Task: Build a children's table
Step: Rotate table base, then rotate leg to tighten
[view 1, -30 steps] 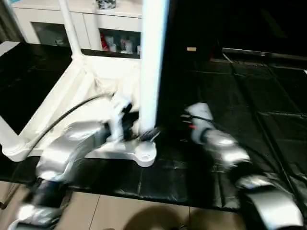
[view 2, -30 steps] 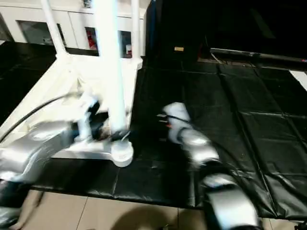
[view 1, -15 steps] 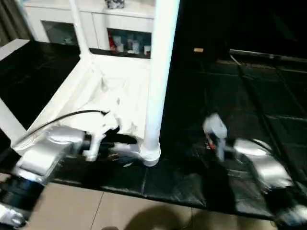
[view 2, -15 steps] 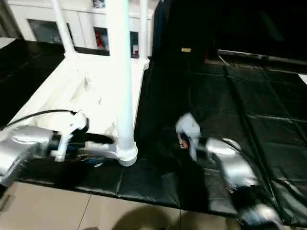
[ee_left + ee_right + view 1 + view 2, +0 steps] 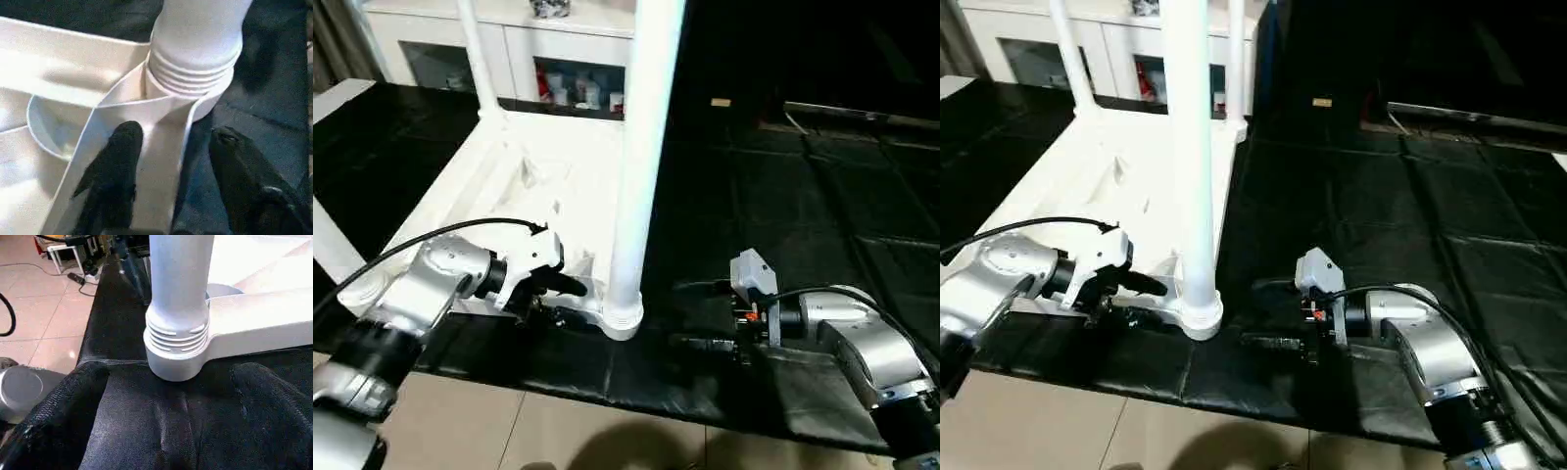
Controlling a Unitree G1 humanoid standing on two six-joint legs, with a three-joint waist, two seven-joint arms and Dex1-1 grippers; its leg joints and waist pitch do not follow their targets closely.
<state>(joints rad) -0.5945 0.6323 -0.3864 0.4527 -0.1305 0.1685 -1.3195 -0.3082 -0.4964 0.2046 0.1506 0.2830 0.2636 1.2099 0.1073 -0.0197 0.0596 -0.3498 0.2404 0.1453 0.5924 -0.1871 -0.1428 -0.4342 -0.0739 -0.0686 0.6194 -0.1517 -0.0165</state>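
Note:
The children's table lies upside down on a black mat, its white top [image 5: 538, 186] showing the ribbed underside. A tall white leg [image 5: 641, 147] stands in the near right corner socket [image 5: 623, 319], and another leg [image 5: 475, 49] rises at the far left corner. My left gripper [image 5: 566, 302] straddles the top's front rim just left of that socket. One finger [image 5: 120, 161] is inside the rim and the other [image 5: 234, 171] is outside over the mat, apart from the rim. My right gripper [image 5: 1271, 313] is open, low over the mat right of the socket, pointing at it.
A white glass-door cabinet [image 5: 558, 69] stands behind the table. The black mat [image 5: 803, 196] stretches to the right and back. Beige tile floor [image 5: 509, 431] begins at the mat's near edge. A third leg [image 5: 328, 245] rises at the near left corner.
My left gripper has dropped from the leg to the front rim and its fingers have drawn closer. The right arm has risen a little and moved in beside the socket. The camera has shifted.

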